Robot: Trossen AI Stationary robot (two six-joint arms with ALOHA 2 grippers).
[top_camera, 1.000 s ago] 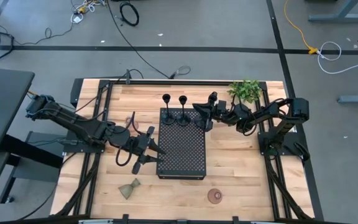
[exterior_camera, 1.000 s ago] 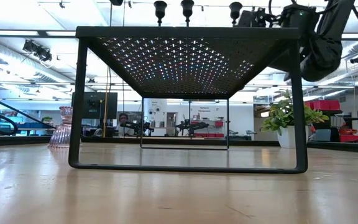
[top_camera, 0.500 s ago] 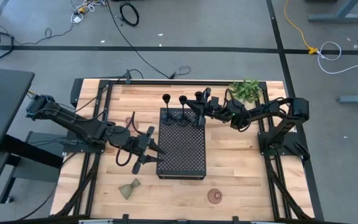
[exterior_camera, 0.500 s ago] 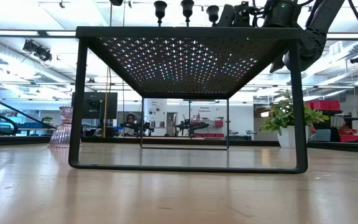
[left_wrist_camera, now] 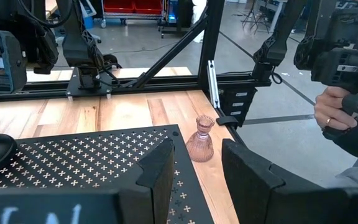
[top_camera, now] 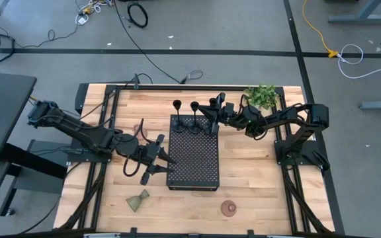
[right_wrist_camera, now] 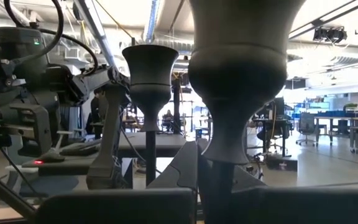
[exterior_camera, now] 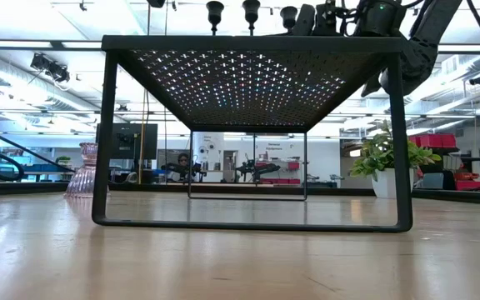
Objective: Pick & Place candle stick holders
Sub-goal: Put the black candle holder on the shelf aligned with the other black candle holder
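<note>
Two slim black holders [top_camera: 177,116] [top_camera: 195,117] stand by their round bases on the far end of the black perforated tray [top_camera: 194,165]. My right gripper [top_camera: 215,121] is shut on a third black holder [top_camera: 211,106] just right of them; its cup fills the right wrist view [right_wrist_camera: 238,56]. My left gripper [top_camera: 156,160] is open and empty at the tray's left edge. An olive-green hourglass holder [top_camera: 137,199] lies on its side near the front left. One pink glass holder [top_camera: 229,209] stands near the front, and another [exterior_camera: 86,171] stands left of the tray. My right gripper pinches the third black holder's thin stem [right_wrist_camera: 211,177] below the cup, between its two fingers. The fingers come about level from the table's right and lie across the stem. The holder stands upright over the tray's far right part; whether its base rests on the tray I cannot tell.
A small leafy plant [top_camera: 261,96] stands at the far right corner, behind my right arm. A person's hand [left_wrist_camera: 334,112] shows beyond the table in the left wrist view. Bare wood lies right of the tray and along the front edge.
My right gripper has carried the third black holder toward the table's left, from beside the tray's far right corner to just right of the two standing holders. The holder has stayed upright. In the last half second it has barely moved.
</note>
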